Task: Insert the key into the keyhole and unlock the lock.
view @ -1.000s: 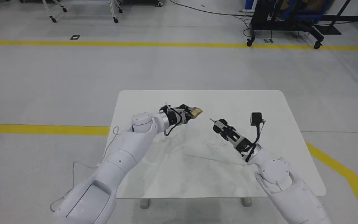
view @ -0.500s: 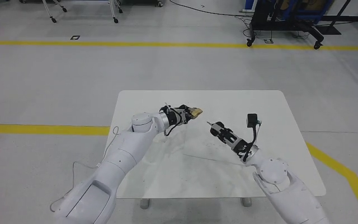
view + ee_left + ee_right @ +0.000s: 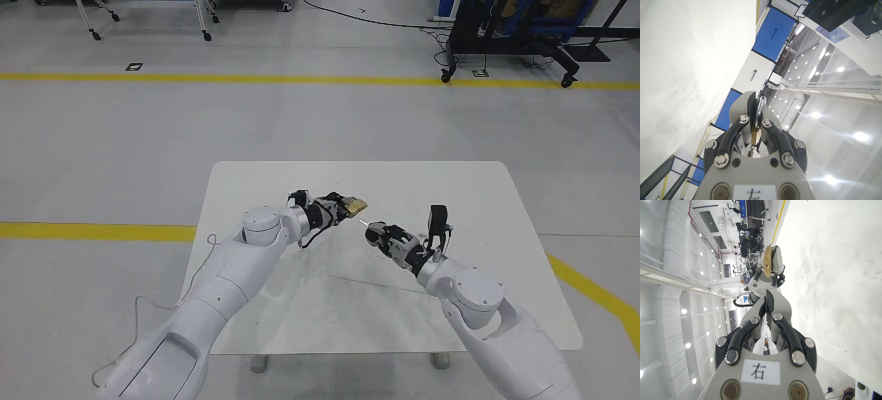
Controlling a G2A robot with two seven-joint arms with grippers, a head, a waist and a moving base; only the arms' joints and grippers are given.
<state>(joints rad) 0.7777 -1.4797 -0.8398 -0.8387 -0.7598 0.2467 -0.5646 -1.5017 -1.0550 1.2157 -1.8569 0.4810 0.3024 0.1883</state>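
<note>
Alignment step. Left pincer pinches brass lock above the worktop. Right pincer pinches key, tip near keyhole. Next probably needs fine lining-up, straight push, then twist.

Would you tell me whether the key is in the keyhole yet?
Out: the key lies short of the lock; its keyhole shows empty.

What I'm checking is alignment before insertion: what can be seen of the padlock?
The padlock is small, with a brass-coloured body and a silvery metal shackle. The left gripper holds it above the table, jaws shut on it from both sides. Its narrow face with the keyhole is turned toward the right gripper and its key. The keyhole looks empty; whether the shackle is latched cannot be told.
</note>
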